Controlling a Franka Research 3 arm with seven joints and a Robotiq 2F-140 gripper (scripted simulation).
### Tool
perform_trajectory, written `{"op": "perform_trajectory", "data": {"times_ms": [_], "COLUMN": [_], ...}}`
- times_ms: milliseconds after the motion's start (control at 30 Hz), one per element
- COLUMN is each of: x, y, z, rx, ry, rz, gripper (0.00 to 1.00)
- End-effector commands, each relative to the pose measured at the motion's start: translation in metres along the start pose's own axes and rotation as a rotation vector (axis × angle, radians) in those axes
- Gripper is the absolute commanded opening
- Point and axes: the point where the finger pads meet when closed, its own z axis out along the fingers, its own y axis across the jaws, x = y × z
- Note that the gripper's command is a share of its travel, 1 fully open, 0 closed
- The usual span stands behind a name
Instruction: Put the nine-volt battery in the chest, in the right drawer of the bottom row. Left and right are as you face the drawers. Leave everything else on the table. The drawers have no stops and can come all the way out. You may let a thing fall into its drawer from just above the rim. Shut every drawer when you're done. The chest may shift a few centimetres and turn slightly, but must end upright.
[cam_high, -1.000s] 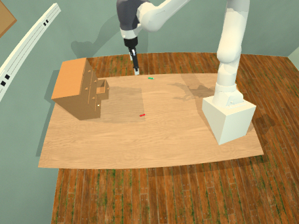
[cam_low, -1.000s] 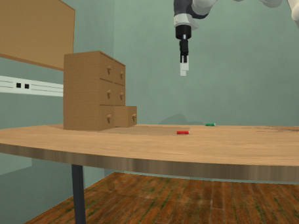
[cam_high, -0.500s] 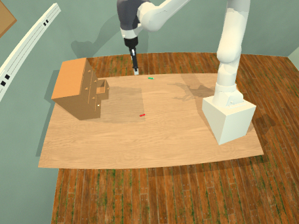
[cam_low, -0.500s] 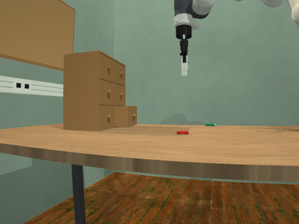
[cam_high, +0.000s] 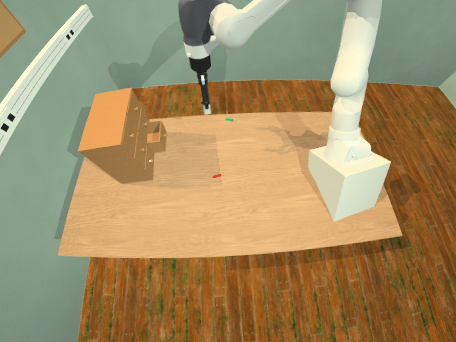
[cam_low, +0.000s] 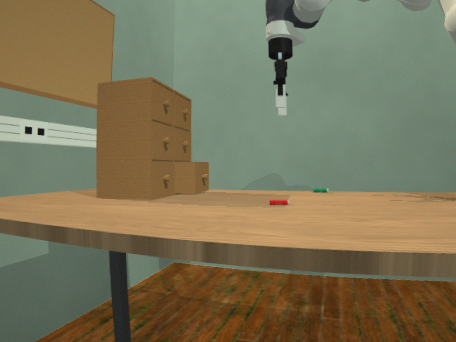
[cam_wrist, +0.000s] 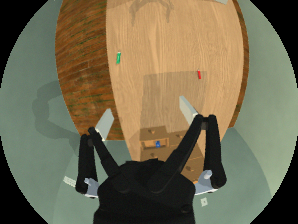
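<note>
Top: gripper (cam_high: 207, 109) (cam_low: 281, 110) (cam_wrist: 144, 108) above table's far edge; bottom-right drawer (cam_high: 163, 131) (cam_low: 199, 177) (cam_wrist: 161, 133) out.
Exterior: red cylinder (cam_low: 279, 202) (cam_high: 217, 176) (cam_wrist: 199, 74) on table, chest (cam_low: 125, 140) (cam_high: 106, 120) upright.
Wrist: fingers wide apart; blue item (cam_wrist: 158, 144), likely the nine-volt, in that drawer.

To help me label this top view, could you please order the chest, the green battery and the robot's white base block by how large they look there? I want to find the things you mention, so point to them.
1. Chest (cam_high: 107, 120) (cam_low: 125, 140)
2. White base block (cam_high: 345, 187)
3. Green battery (cam_high: 230, 119) (cam_low: 320, 190) (cam_wrist: 119, 58)
</note>
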Motion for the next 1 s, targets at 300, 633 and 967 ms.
{"op": "perform_trajectory", "data": {"times_ms": [300, 633, 967], "x": [0.001, 0.002, -0.006], "y": [-0.001, -0.001, 0.017], "z": [0.001, 0.001, 0.017], "rx": [-0.002, -0.002, -0.046], "ry": [0.002, 0.002, -0.008], "rz": [0.033, 0.034, -0.024], "gripper": [1.0, 1.0, 1.0]}}
